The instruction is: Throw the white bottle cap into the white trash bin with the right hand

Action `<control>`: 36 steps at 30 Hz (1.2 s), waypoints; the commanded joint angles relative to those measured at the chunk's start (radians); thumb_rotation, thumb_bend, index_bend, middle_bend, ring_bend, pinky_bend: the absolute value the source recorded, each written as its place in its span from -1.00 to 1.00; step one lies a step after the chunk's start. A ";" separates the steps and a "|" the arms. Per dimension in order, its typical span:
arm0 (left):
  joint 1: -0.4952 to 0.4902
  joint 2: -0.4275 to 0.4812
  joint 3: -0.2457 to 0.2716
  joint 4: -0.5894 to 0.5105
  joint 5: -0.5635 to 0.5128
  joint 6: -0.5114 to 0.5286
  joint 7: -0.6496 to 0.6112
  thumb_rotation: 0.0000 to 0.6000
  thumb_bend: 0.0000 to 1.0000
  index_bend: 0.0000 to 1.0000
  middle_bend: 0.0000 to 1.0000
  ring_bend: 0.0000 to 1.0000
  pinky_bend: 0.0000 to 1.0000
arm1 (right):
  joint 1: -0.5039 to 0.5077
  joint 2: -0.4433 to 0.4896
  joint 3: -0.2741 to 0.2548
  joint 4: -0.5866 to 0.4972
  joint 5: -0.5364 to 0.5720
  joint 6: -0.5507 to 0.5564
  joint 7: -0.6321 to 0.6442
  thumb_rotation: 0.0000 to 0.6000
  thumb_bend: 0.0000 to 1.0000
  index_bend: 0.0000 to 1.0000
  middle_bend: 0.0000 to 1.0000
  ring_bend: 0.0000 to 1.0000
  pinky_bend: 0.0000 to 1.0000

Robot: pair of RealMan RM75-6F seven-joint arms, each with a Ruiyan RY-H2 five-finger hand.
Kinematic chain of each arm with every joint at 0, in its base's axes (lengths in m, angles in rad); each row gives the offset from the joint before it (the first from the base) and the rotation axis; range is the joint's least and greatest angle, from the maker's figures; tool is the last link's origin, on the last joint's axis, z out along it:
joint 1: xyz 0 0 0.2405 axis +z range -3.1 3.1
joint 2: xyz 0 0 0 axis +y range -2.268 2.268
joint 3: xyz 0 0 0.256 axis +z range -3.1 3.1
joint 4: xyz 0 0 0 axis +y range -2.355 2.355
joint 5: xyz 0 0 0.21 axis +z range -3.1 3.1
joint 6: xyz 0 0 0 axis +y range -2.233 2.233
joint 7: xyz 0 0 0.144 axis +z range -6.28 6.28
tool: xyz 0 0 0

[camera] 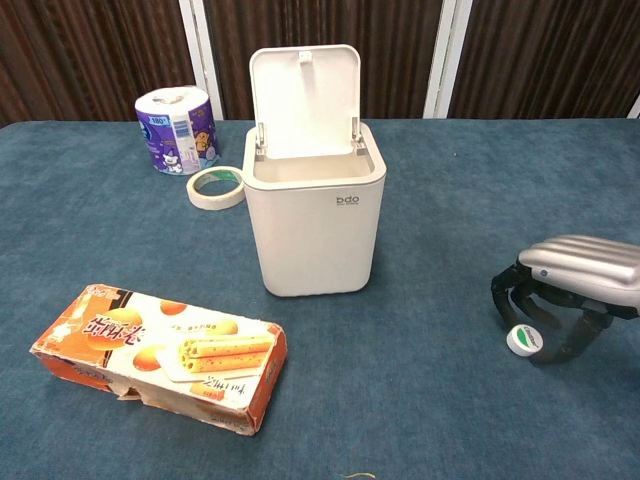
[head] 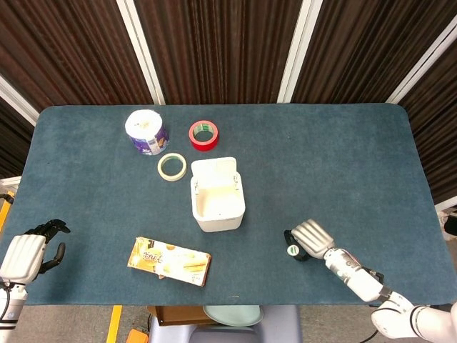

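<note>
The right hand [camera: 575, 290] is reaching in from the near right edge of the surface [camera: 450, 200], palm down, its silver back facing up and its dark fingers [camera: 507, 290] curling downward around the white bottle cap [camera: 522, 340]. The left hand [head: 25, 254] is hanging beside the surface's left edge, fingers loosely curled, holding nothing.
</note>
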 commanded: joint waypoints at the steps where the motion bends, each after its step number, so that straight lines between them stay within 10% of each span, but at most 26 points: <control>1: 0.000 0.000 0.000 0.001 0.000 0.000 -0.001 1.00 0.06 -0.23 -0.41 -0.25 -0.01 | -0.012 0.020 0.008 -0.022 -0.003 0.041 0.003 1.00 -0.41 0.53 0.73 0.93 0.89; 14: -0.005 -0.005 0.003 -0.002 0.000 -0.013 0.017 1.00 0.06 -0.23 -0.41 -0.25 -0.01 | -0.072 0.234 0.106 -0.373 -0.139 0.407 -0.112 1.00 -0.41 0.52 0.73 0.93 0.90; 22: -0.008 -0.008 0.004 -0.002 -0.003 -0.022 0.024 1.00 0.06 -0.23 -0.41 -0.25 -0.01 | 0.043 0.207 0.247 -0.493 0.011 0.258 -0.217 1.00 -0.42 0.50 0.73 0.93 0.88; 36: -0.005 0.000 0.007 -0.002 0.010 -0.008 0.003 1.00 0.06 -0.23 -0.40 -0.25 -0.01 | 0.259 -0.080 0.383 -0.281 0.226 0.082 -0.333 1.00 -0.42 0.43 0.73 0.93 0.88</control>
